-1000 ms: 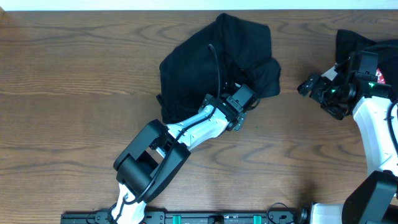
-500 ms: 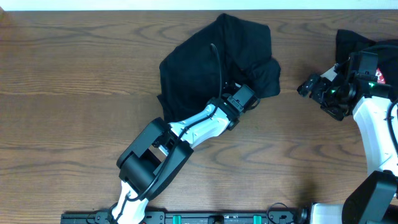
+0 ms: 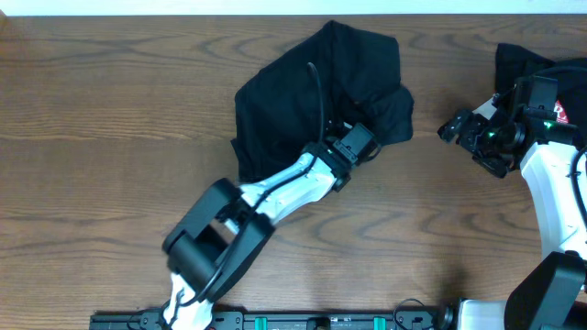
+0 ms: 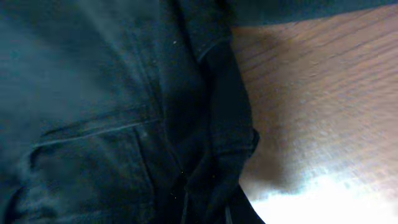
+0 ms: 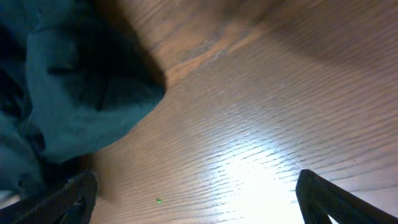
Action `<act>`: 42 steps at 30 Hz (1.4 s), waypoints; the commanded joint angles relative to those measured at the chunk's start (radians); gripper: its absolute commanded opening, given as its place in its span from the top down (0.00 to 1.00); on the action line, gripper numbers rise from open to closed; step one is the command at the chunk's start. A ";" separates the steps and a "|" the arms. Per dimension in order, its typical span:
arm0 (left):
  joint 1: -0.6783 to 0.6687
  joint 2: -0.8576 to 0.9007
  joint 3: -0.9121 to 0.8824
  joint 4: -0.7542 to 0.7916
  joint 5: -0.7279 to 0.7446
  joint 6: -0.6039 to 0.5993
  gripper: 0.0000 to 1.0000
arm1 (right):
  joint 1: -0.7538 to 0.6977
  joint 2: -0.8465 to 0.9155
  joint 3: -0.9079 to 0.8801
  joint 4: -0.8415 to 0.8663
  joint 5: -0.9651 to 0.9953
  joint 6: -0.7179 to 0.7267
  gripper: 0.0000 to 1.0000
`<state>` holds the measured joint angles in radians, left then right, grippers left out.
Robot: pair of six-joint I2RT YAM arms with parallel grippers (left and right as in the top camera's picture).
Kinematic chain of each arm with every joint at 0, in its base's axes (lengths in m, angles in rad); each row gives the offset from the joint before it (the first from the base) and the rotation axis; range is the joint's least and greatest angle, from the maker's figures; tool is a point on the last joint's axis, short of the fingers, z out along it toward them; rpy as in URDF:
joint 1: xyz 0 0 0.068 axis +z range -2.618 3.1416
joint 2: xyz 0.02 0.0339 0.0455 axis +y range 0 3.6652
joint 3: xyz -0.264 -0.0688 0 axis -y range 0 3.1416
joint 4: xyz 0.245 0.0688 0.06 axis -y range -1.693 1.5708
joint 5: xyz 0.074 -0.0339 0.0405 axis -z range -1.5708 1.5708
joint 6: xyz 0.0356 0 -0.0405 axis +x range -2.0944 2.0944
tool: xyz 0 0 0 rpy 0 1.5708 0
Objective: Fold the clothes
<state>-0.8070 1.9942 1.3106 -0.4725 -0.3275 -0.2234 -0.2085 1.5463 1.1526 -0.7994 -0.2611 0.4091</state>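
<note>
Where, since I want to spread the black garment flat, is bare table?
The widest bare wood is the table's left half, left of the black garment and left arm. A narrower strip lies between the garment and the right gripper. The right edge is crowded by the right arm and another dark cloth.

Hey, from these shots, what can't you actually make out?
Left end effector: overhead, its fingertips are hidden under its own wrist. The left wrist view shows the black garment and bare wood, but no grip is visible.
Second dark garment: overhead, cut off by the right arm and the frame edge.
</note>
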 commanded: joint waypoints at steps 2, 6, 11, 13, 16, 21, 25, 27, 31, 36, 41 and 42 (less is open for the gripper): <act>0.006 -0.183 -0.003 -0.041 -0.007 0.006 0.94 | -0.006 -0.002 -0.001 0.001 -0.089 -0.027 0.01; 0.006 -0.317 -0.003 -0.090 -0.007 0.006 0.94 | -0.006 -0.002 -0.001 0.007 -0.147 -0.047 0.01; 0.006 -0.459 -0.003 -0.148 -0.007 0.018 0.94 | -0.006 -0.002 -0.001 0.011 -0.228 -0.051 0.01; 0.006 -0.498 -0.003 -0.165 -0.008 0.021 0.94 | -0.005 -0.002 -0.001 0.025 -0.308 -0.076 0.01; 0.006 -0.547 -0.003 -0.189 -0.016 0.021 0.94 | 0.000 -0.002 -0.001 0.051 -0.441 -0.111 0.01; 0.006 -0.602 -0.003 -0.240 -0.081 0.020 0.94 | 0.023 -0.002 -0.001 0.078 -0.460 -0.131 0.02; 0.006 -0.660 -0.003 -0.264 -0.173 0.020 0.94 | 0.035 -0.002 -0.001 0.085 -0.409 -0.137 0.02; 0.006 -0.697 -0.003 -0.267 -0.232 0.019 0.94 | 0.044 -0.002 -0.001 0.085 -0.373 -0.137 0.02; 0.006 -0.760 -0.003 -0.267 -0.295 -0.010 0.94 | 0.076 -0.002 -0.001 0.097 -0.331 -0.139 0.05; 0.006 -0.788 -0.003 -0.268 -0.294 -0.022 0.94 | 0.154 -0.001 -0.003 0.187 -0.330 -0.149 0.23; 0.006 -0.786 -0.004 -0.266 -0.295 -0.022 0.94 | 0.283 0.012 -0.003 0.319 -0.233 -0.143 0.44; 0.006 -0.786 -0.004 -0.264 -0.301 -0.022 0.94 | 0.304 0.018 -0.003 0.330 -0.197 -0.138 0.46</act>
<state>-0.8013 1.2194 1.2987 -0.7521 -0.5697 -0.2359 0.0307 1.5475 1.1503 -0.4908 -0.5514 0.2726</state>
